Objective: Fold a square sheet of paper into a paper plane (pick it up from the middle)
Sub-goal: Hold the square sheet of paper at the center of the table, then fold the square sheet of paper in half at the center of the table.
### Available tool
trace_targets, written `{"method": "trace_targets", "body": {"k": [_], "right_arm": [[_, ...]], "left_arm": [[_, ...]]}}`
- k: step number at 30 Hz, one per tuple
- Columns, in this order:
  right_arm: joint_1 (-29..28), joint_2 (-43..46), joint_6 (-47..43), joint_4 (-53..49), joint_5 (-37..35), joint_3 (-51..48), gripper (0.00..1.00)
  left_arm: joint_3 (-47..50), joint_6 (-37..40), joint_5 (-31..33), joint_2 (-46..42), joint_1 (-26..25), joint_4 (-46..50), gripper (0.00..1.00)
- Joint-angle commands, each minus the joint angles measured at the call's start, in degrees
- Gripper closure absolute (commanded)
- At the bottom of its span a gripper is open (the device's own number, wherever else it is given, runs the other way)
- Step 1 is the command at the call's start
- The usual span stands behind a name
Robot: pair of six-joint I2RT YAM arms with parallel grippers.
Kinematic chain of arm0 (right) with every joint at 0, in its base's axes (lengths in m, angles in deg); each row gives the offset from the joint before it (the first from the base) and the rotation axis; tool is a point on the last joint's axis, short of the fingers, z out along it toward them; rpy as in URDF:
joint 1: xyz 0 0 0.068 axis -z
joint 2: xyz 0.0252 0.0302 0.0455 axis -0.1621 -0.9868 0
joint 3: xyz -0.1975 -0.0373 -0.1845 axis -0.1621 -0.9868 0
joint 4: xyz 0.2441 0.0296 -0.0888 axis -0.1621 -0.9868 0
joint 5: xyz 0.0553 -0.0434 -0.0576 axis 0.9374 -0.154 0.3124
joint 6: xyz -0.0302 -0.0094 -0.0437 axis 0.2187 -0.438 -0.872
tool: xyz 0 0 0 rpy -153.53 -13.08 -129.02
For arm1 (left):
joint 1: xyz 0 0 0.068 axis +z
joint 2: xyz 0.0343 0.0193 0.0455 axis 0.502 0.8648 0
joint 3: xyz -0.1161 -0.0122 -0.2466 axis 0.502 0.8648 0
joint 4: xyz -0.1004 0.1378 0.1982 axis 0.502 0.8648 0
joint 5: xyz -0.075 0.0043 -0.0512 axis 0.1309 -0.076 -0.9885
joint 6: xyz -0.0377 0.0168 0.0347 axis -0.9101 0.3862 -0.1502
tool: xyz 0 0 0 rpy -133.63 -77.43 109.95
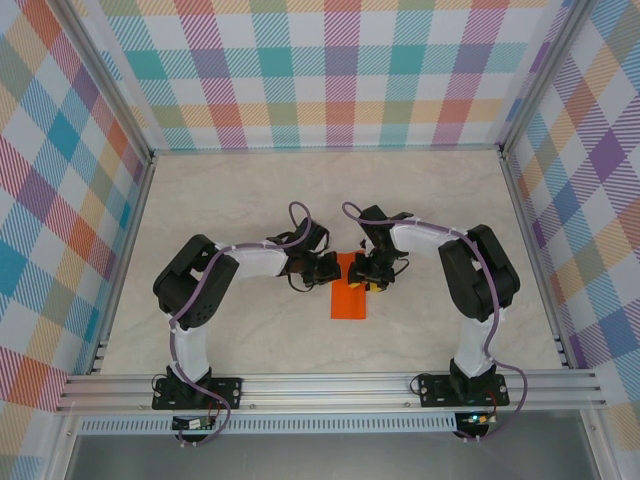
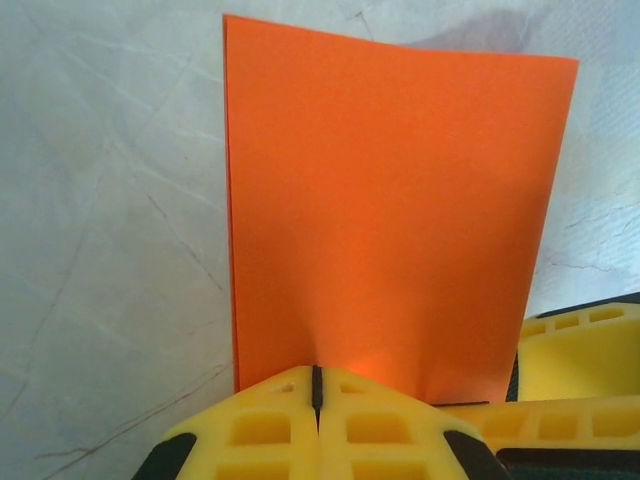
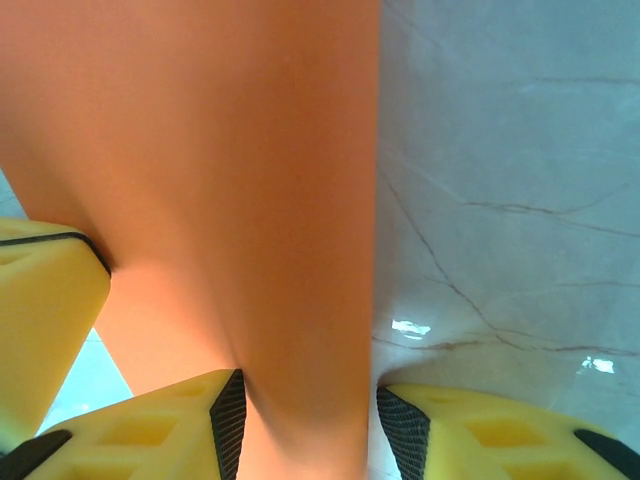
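— What is the overhead view giving you that your wrist views are not?
— It is showing the square sheet of paper lying as a narrow orange strip in the middle of the pale, veined bench, between my two arms. My left wrist view is showing it as a smooth matte rectangle with crisp edges.
— And your tools?
— My left tool is clamping one edge between ribbed black pads. My right tool is straddling the paper with its fingers apart, and I cannot tell whether it is pinching.
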Motion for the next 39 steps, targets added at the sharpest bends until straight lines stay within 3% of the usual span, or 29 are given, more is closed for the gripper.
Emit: {"method": "trace_targets", "body": {"k": [1, 12, 15, 17, 20, 21, 25, 39], "right_arm": [[-1.25, -5.6, 0.84, 3.97, -7.09, -4.99, 0.53], [-0.11, 17.66, 4.29, -0.11, -9.09, -3.41, 0.35], [-0.02, 20.24, 3.85, 4.32, -4.73, -4.18, 0.43], [-0.06, 19.14, 3.93, 8.68, 1.44, -4.58, 0.58], [-0.05, 15.81, 4.28, 10.83, 2.85, -4.16, 0.79], [-0.05, 15.11, 4.26, 12.16, 3.3, -4.46, 0.81], [-0.03, 11.87, 5.33, 14.94, 4.18, -4.2, 0.87], [0.29, 4.8, 2.32, 17.06, 7.91, -7.09, 0.89]], "left_arm": [[0.93, 1.67, 3.69, 3.24, -0.31, 7.42, 1.0], [4.52, 2.75, 4.64, 6.45, -0.31, 7.81, 1.0], [5.0, 2.57, 4.74, 6.81, -0.25, 7.38, 1.0], [5.18, 2.09, 4.99, 6.97, -0.3, 7.38, 1.0], [5.13, 1.47, 5.1, 7.16, -0.3, 7.38, 1.0], [5.09, 1.42, 5.08, 7.16, -0.3, 7.38, 1.0], [4.19, 1.68, 5.52, 7.56, -0.32, 9.61, 1.0], [2.52, -0.31, 7.44, 9.66, -0.77, 14.47, 1.0]]}}
